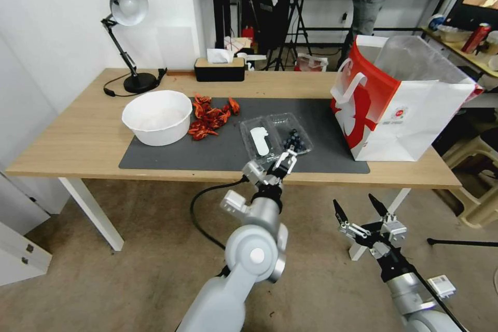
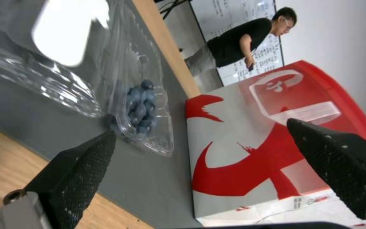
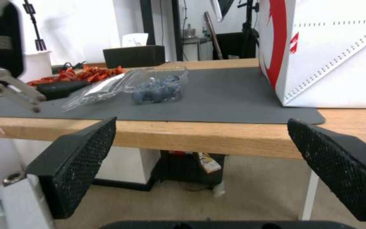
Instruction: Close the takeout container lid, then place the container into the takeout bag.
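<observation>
Head view: small clear plastic clamshell container [image 1: 295,140] of dark blueberries lies open near the wooden desk's [image 1: 78,140] front edge, labelled lid [image 1: 258,141] flat beside it; left hand [image 1: 284,158] hovers released over it; right hand [image 1: 363,210] waits released below the edge; thin plastic likely light, flexible, slippery, best pinched at the lid's rim.

No wording or number can be read. The takeout bag [image 1: 399,109] carries a small red logo with illegible print; the lid [image 1: 258,140] has a blank white label.
</observation>
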